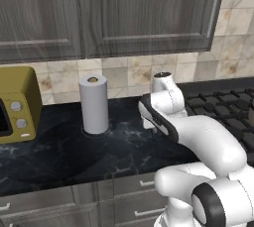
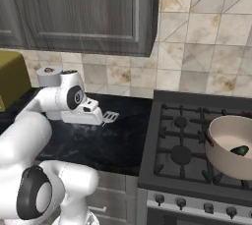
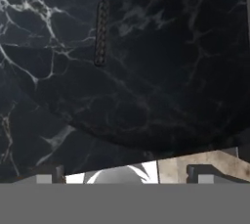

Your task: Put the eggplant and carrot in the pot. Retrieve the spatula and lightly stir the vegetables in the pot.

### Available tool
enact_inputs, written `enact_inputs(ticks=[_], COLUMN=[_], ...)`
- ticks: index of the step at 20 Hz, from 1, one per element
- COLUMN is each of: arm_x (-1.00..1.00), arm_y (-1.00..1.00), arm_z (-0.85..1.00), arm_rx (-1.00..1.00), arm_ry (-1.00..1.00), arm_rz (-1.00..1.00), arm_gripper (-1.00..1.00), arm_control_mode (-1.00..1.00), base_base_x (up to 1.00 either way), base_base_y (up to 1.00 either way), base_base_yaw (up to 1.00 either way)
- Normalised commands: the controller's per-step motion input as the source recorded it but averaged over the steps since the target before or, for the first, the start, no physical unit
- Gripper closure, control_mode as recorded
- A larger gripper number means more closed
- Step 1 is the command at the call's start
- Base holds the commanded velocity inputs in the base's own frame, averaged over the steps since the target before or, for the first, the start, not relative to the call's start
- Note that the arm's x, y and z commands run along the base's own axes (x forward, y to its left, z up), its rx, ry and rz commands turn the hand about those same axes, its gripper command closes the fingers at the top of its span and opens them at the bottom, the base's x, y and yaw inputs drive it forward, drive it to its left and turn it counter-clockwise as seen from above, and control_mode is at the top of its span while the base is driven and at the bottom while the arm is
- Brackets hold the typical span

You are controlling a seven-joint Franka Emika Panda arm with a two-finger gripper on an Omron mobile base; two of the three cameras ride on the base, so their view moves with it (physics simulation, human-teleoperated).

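The spatula lies on the black marble counter: its pale slotted head [image 2: 110, 117] shows just right of my hand, and its dark handle [image 3: 101, 32] lies ahead of the fingers, at the upper left of the hand view. My gripper [image 3: 127, 174] hovers above the counter, open, fingertips far apart with nothing between them. The tan pot [image 2: 219, 157] stands on the stove's right front burner. Inside it lies the dark eggplant [image 2: 240, 150] with its green tip. The carrot is hidden from view.
A paper towel roll [image 1: 94, 103] stands at the back of the counter, with a yellow microwave [image 1: 17, 104] to its left. The gas stove [image 2: 179, 138] adjoins the counter on the right. Grey wall cabinets [image 1: 99, 13] hang above.
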Motion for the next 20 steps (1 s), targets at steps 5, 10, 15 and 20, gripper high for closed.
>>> enact_inputs(ticks=[5,10,15,20], arm_x=[0.38,0.41,0.47,0.38], arm_y=[0.0,-0.02,0.0,0.0], arm_z=[-0.43,-0.44,-0.42,-0.24], arm_rx=[0.08,0.0,0.0,0.03], arm_ry=[-0.1,-0.16,-0.03,0.0], arm_rz=[-0.02,-0.01,0.0,0.0], arm_gripper=[-1.0,-1.0,-1.0,-1.0], arm_control_mode=[-1.0,-1.0,-1.0,-1.0], base_base_x=[0.0,0.0,0.0,0.0], base_base_y=[0.0,0.0,0.0,0.0], base_base_yaw=[0.0,0.0,0.0,0.0])
